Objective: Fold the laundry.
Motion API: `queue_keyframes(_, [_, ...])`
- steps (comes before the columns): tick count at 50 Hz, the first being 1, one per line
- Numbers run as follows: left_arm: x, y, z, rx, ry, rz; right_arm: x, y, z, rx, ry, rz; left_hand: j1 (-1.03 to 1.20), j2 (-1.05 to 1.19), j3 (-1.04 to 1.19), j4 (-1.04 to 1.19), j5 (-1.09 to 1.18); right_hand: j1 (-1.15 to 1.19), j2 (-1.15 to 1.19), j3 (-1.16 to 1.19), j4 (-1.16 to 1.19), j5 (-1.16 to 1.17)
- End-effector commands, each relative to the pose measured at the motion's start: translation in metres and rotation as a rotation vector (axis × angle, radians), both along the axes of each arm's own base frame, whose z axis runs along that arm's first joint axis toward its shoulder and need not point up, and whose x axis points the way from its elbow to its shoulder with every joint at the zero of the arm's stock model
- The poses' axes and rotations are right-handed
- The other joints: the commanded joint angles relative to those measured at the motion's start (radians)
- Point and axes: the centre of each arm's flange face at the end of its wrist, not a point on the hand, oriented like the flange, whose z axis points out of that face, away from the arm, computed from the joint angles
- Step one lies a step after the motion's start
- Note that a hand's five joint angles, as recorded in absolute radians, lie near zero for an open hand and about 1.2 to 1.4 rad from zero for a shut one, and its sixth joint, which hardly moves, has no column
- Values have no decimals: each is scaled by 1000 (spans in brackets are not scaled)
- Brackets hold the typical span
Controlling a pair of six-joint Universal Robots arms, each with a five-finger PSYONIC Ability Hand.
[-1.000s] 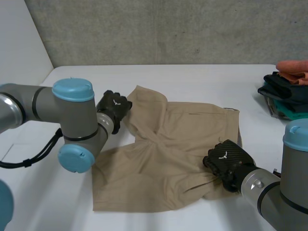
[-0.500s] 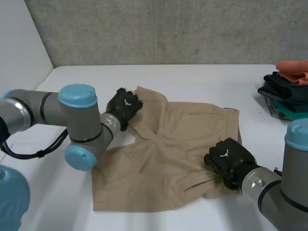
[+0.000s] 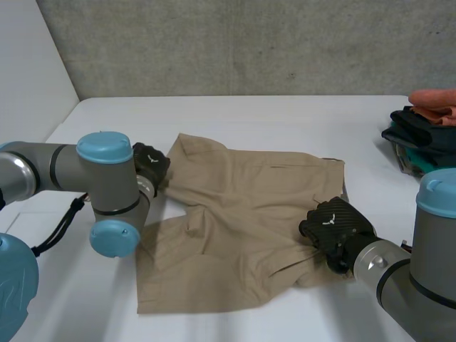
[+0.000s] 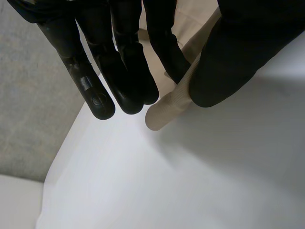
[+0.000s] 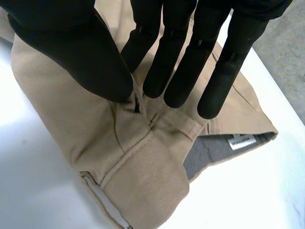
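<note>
Looking down from the head camera, we found the khaki shorts [image 3: 249,214] lying on the white table [image 3: 285,117], roughly mid-table between the two arms. Their long axis ran across the table from side to side. The waistband [image 5: 143,162] pointed toward the robot's right and the two legs toward its left. One leg [image 3: 196,157] reached to the far left, and the other leg [image 3: 185,278] lay spread nearer the robot.

The left hand [image 3: 151,162] sat at the hem end of the far leg. In its wrist view the fingers [image 4: 126,71] were held close together, and the thumb [image 4: 238,52] closed against them. A rolled edge of the khaki cloth was pinched between them and poked out just past the fingertips, above the bare table.

The right hand [image 3: 333,226] was at the waistband end, on the near side of the shorts. Its wrist view showed straight fingers [image 5: 169,71] side by side, tips down on the cloth, with the thumb [image 5: 81,57] pressed in toward them. A small ridge of fabric was nipped up between thumb and fingers, just beside a belt loop [image 5: 178,125]. Below it the waistband gaped, baring a grey lining and a white label [image 5: 242,141].

Well apart, at the table's right edge, a pile of clothes [image 3: 427,135] in orange, black and teal stood.
</note>
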Motion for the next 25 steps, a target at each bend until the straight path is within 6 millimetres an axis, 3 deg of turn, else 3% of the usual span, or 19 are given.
queue_keyframes(1, [11, -5, 3, -13, -13, 84, 1, -4, -1, 22, -33, -24, 226, 202, 208, 199, 252, 290, 221, 207, 198, 194])
queue_keyframes(3, [11, -4, 7, -18, 0, 89, 2, -5, 0, 21, -43, -25, 112, 89, 95, 86, 139, 290, 221, 207, 198, 194])
queue_keyframes(4, [11, -4, 15, -28, 22, 90, 2, -5, 1, 19, -48, -27, -362, -386, -380, -388, -335, 290, 221, 207, 198, 194])
queue_keyframes(6, [10, -2, 25, -40, 52, 90, 4, -7, 3, 12, -65, -32, -814, -838, -832, -840, -787, 290, 221, 207, 198, 194])
queue_keyframes(7, [10, 0, 36, -53, 83, 94, 5, -9, 5, 6, -71, -33, -889, -913, -907, -915, -862, 290, 221, 207, 198, 194])
queue_keyframes(14, [23, 27, 83, -79, 204, 114, 11, -23, 11, -13, -112, -47, -887, -910, -905, -913, -860, 290, 221, 207, 198, 194])
queue_keyframes(16, [31, 49, 93, -49, 237, 114, 11, -26, 11, -11, -118, -54, -878, -902, -896, -904, -851, 290, 221, 207, 198, 194])
queue_keyframes(18, [35, 64, 95, -12, 251, 101, 12, -29, 11, -14, -131, -61, -875, -899, -893, -901, -848, 290, 221, 207, 198, 194])
queue_keyframes(25, [43, 156, 84, 254, 308, -48, 15, -36, 13, -53, -174, -72, -784, -808, -802, -810, -757, 290, 221, 207, 198, 194])
